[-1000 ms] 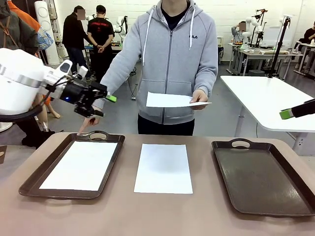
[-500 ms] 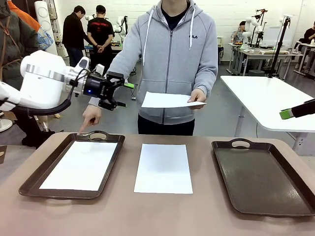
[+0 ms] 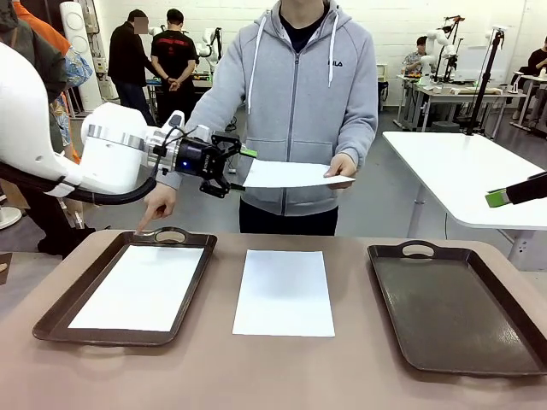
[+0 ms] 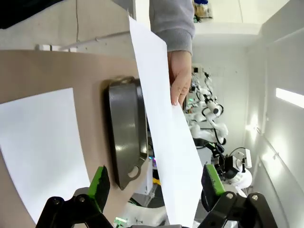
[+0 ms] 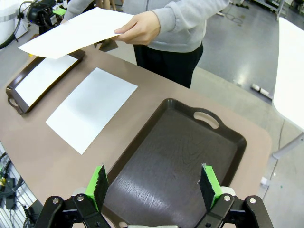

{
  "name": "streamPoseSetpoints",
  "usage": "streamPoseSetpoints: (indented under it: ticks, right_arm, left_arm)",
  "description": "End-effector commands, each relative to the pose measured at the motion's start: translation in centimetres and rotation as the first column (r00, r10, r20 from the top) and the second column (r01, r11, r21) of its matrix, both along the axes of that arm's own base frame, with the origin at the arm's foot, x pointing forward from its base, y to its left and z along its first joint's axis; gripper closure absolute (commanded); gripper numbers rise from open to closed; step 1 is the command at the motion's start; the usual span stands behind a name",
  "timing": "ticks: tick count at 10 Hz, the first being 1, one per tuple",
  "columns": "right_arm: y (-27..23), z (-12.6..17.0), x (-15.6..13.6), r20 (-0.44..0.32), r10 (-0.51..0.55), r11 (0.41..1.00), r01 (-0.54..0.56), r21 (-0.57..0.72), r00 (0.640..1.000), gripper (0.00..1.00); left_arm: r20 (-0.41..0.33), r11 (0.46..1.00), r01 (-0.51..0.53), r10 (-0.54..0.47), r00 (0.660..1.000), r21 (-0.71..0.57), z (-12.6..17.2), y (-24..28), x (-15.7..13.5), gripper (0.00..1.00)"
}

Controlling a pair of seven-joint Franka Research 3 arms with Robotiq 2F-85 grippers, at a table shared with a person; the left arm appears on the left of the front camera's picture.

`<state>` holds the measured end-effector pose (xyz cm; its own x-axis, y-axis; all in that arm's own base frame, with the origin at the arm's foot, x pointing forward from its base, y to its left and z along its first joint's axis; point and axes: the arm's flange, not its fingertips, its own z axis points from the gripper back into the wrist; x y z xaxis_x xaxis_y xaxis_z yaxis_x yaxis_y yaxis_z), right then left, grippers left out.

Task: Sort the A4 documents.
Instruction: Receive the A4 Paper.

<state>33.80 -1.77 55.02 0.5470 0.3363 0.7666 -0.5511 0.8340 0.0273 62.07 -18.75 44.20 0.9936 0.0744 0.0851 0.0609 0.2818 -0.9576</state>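
Across the table a person's hand [image 3: 344, 165] holds one white A4 document [image 3: 295, 174] out flat in the air. My left gripper [image 3: 238, 169] is open at that sheet's left edge, one finger above it and one below. The left wrist view shows the sheet [image 4: 166, 128] running between the spread fingers of the left gripper [image 4: 156, 183], untouched. A second document [image 3: 284, 292] lies on the table's middle, and a third [image 3: 137, 286] lies in the left tray [image 3: 64, 312]. My right gripper [image 5: 154, 183] hangs open over the right tray [image 5: 175, 161] with nothing between its fingers.
The right tray [image 3: 453, 307] is dark brown, handled and bare inside. The person's other hand [image 3: 158, 205] points a finger down at the left tray's far handle. A white table [image 3: 461, 171] stands beyond at the right. Other people stand far behind.
My left arm has swung right from above the left tray up to the held sheet. The person has brought the sheet slightly left. The right gripper has stayed put.
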Motion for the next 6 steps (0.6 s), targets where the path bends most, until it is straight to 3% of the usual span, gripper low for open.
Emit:
streamPoseSetpoints:
  ticks: [1,3,6]
  right_arm:
    - [0.1,-0.2,0.1,-0.002,0.005,1.0,-0.005,0.006,1.0,0.0]
    - [0.1,-0.2,0.1,-0.002,0.005,1.0,-0.005,0.006,1.0,0.0]
    - [0.1,-0.2,0.1,-0.002,0.005,1.0,-0.005,0.006,1.0,0.0]
  left_arm:
    - [-0.05,0.996,0.02,-0.024,0.998,-0.09,-0.1,-0.6,1.5,0.0]
    - [-0.107,0.985,0.015,-0.034,0.994,-0.17,-1.3,-1.3,1.4,0.0]
    - [-0.142,0.982,0.028,-0.054,0.988,-0.184,-2.2,-2.4,1.2,0.0]
